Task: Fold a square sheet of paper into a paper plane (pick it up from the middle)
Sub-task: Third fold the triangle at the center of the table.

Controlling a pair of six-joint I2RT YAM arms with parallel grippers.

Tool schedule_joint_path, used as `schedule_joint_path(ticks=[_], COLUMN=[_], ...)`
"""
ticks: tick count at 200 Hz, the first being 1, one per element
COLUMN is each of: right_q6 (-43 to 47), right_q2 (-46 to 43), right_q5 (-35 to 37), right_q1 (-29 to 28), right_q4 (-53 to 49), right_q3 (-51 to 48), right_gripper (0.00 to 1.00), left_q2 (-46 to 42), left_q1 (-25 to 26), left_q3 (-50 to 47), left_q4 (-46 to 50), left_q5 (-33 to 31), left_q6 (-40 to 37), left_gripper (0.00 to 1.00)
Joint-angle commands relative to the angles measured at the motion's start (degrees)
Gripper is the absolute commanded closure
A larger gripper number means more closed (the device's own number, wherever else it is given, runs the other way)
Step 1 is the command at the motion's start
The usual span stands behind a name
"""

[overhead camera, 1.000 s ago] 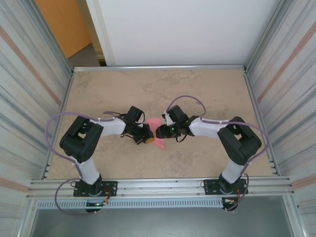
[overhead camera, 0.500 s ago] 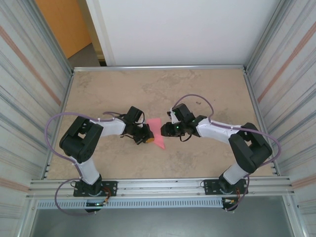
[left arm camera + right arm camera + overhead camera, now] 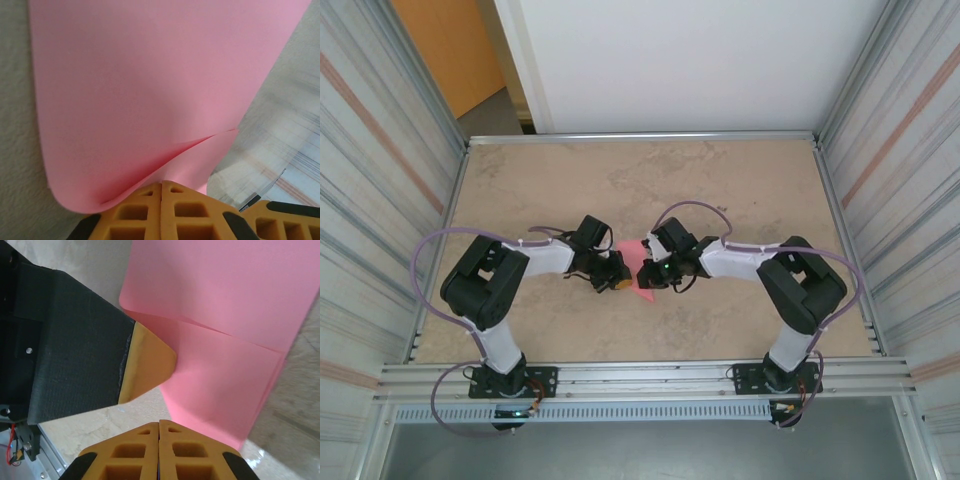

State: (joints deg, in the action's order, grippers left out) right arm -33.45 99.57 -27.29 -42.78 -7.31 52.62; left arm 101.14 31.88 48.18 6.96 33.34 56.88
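The square sheet of paper [image 3: 645, 291] is pink and folded over, standing off the table between my two grippers near the middle. In the left wrist view the paper [image 3: 140, 95] curves up from my left gripper [image 3: 162, 183], whose orange jaws are shut on its folded lower edge. My left gripper [image 3: 619, 274] sits just left of the sheet. My right gripper [image 3: 643, 272] is at the sheet's right side. Its jaws [image 3: 159, 421] are pressed together, with the paper [image 3: 220, 330] just beyond the tips and nothing visibly between them. One left fingertip [image 3: 147, 365] touches the paper's crease.
The beige table [image 3: 720, 180] stretches back to a white wall. Striped walls [image 3: 895, 150] close in both sides. An aluminium rail [image 3: 640, 378] runs along the near edge by the arm bases.
My right gripper drew back to the right, then returned to the paper, and its jaws went from partly open to shut. The left gripper kept its hold and stayed put.
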Motion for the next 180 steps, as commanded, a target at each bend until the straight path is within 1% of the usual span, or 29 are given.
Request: schedule_joint_path(ticks=[1, 54, 180], right_q6=[0.6, 1.4, 4.6], right_q2=[1.8, 3.6, 4.8], right_q5=[-2.1, -4.2, -2.8], right_q1=[-0.2, -0.2, -0.3], right_q4=[0.9, 1.5, -2.1], right_q3=[1.9, 1.2, -1.7], right_gripper=[0.94, 0.95, 0.95], left_q2=[2.4, 2.4, 3.5], left_q1=[0.1, 0.1, -0.1], left_q3=[-2.0, -1.8, -2.7], left_q4=[4.2, 4.6, 5.2], left_q5=[-4.1, -4.2, -5.1], left_q6=[0.5, 0.4, 1.6], left_gripper=[0.93, 0.93, 0.94])
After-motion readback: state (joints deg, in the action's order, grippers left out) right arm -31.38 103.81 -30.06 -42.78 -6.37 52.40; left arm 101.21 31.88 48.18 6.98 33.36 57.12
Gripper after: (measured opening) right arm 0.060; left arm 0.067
